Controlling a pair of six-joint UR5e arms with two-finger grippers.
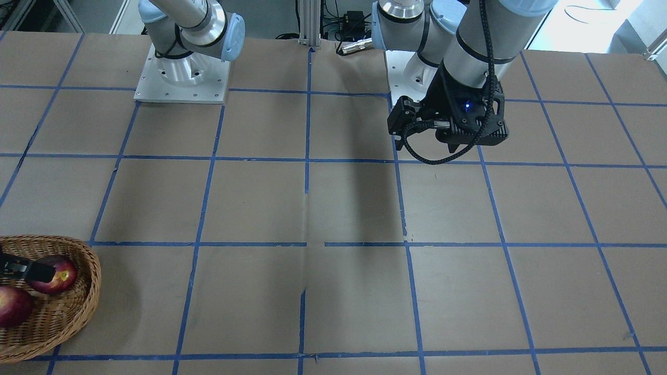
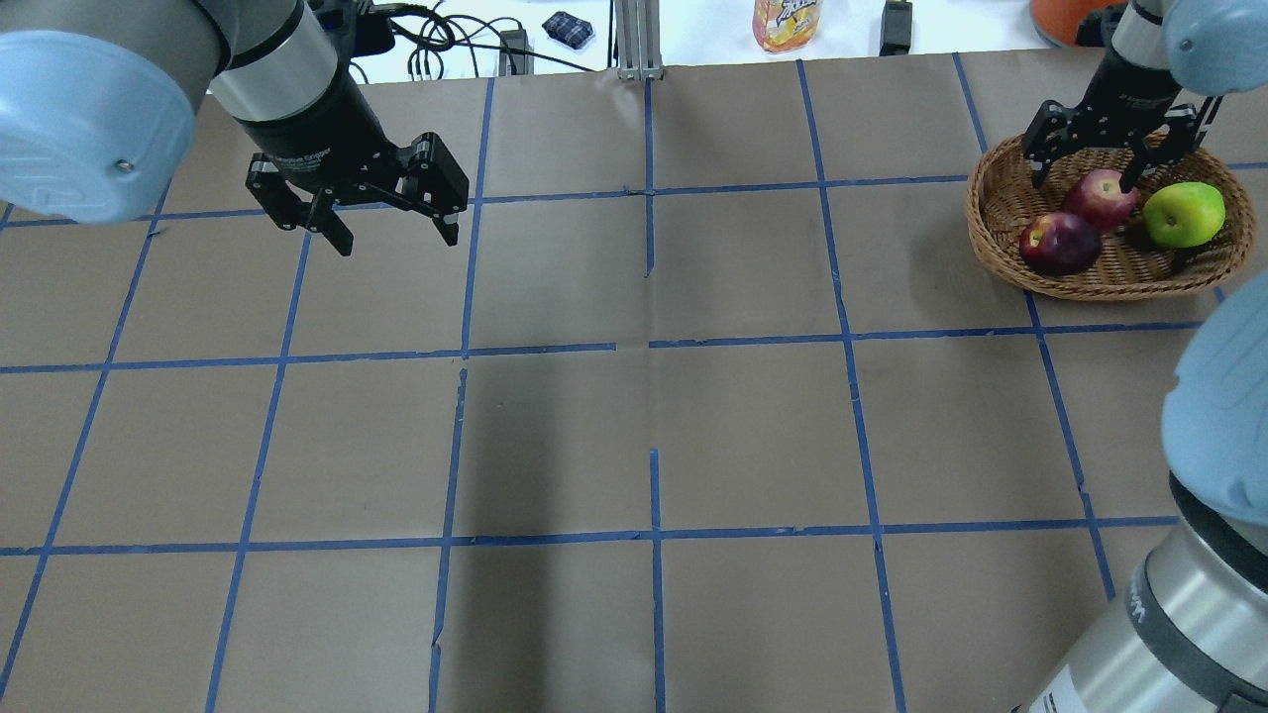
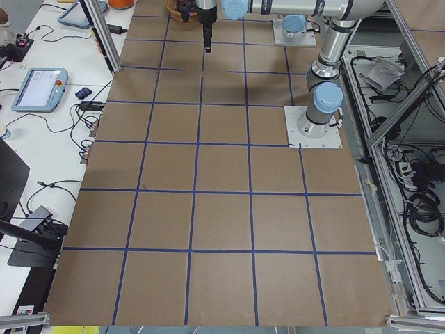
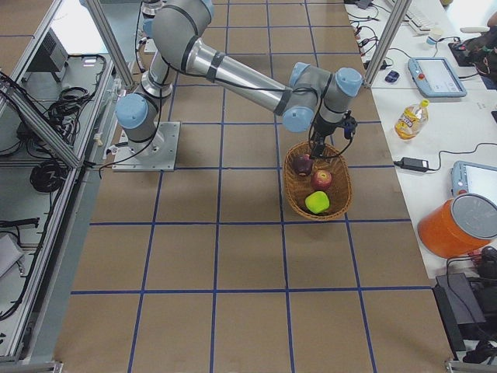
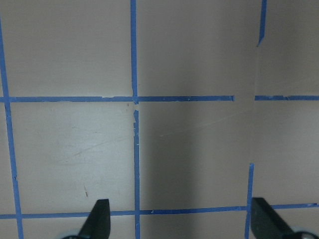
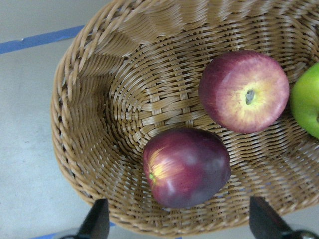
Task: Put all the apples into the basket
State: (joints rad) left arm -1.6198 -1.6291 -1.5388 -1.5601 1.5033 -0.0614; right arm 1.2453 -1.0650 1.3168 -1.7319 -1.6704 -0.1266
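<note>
The wicker basket (image 2: 1001, 223) stands at the table's far right corner and holds all three apples. The lime-green apple (image 2: 1184, 214) lies at its right, the red apple with a yellowish stem patch (image 2: 1100, 198) in the middle, and the dark maroon apple (image 2: 1060, 243) at the front left. My right gripper (image 2: 1083, 176) hovers open and empty just over the basket. In the right wrist view the maroon apple (image 6: 186, 167) and red apple (image 6: 244, 92) lie between and beyond its spread fingers. My left gripper (image 2: 396, 236) is open and empty above bare table at the far left.
A juice bottle (image 2: 788, 20) and cables lie past the table's far edge. An orange bucket (image 4: 458, 225), a power adapter (image 4: 411, 164) and a tablet (image 4: 436, 75) sit on the side bench beside the basket. The arm bases (image 1: 182, 78) stand at the robot's edge.
</note>
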